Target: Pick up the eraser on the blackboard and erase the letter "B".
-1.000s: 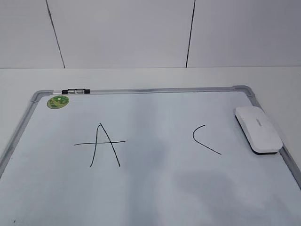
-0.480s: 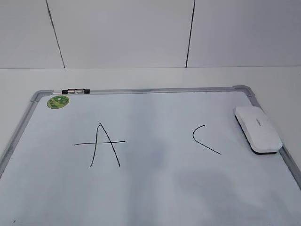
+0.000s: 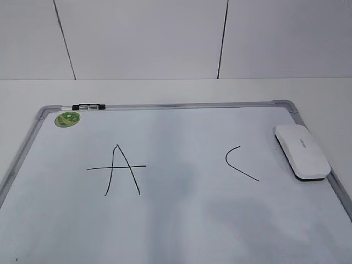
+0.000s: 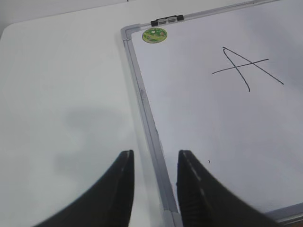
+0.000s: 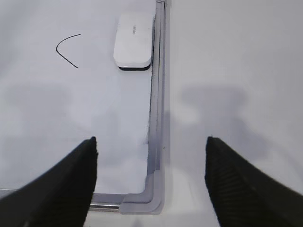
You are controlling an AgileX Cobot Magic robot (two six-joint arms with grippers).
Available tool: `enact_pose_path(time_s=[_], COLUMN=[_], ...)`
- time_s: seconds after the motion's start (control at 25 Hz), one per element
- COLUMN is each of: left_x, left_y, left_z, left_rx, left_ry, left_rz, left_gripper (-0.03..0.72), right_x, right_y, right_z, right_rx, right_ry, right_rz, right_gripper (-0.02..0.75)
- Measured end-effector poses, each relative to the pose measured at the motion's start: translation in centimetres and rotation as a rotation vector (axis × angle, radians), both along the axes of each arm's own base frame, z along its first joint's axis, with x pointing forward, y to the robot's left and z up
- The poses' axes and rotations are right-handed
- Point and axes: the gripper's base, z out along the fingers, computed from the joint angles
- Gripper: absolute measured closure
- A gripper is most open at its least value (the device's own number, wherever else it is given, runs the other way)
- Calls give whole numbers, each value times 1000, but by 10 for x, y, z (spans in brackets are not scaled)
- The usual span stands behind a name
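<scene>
Evidently no "B" shows between the "A" [image 3: 116, 169] and "C" [image 3: 240, 163] on the blackboard [image 3: 181, 104]. Eraser [image 5: 134, 41] has not shifted and lies ahead-left of the right claw [image 5: 151, 177], released wide. Left claw [image 4: 154, 189] stands narrowly parted, empty. Erasure appears complete.

the white, smooth plastic oblong eraser [image 3: 302, 151] with rounded corners lies flat on the large white dry-erase blackboard [image 3: 181, 220], its dark underside down and small grey lettering on top. it sits near the board's far right corner, its long side just beside the silver-grey metal frame, well apart from both grippers. the blackboard lies flat on the counter. no letter "b" shows on it; the writing surface between the two remaining black marker strokes is bare, with faint grey smudging.
</scene>
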Motion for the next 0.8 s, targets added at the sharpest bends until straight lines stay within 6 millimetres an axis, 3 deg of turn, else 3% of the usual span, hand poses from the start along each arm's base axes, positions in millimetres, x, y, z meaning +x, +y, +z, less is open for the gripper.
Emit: enact_pose_path(time_s=[0.8], left_x=[1], left_y=[-1], left_z=[0], left_rx=[-1], left_ry=[-1], left_rz=[73], left_gripper=[454], right_x=[0], right_y=[0], right_z=[0], right_rx=[-2], right_ry=[-1], right_rz=[-1], right_gripper=[169])
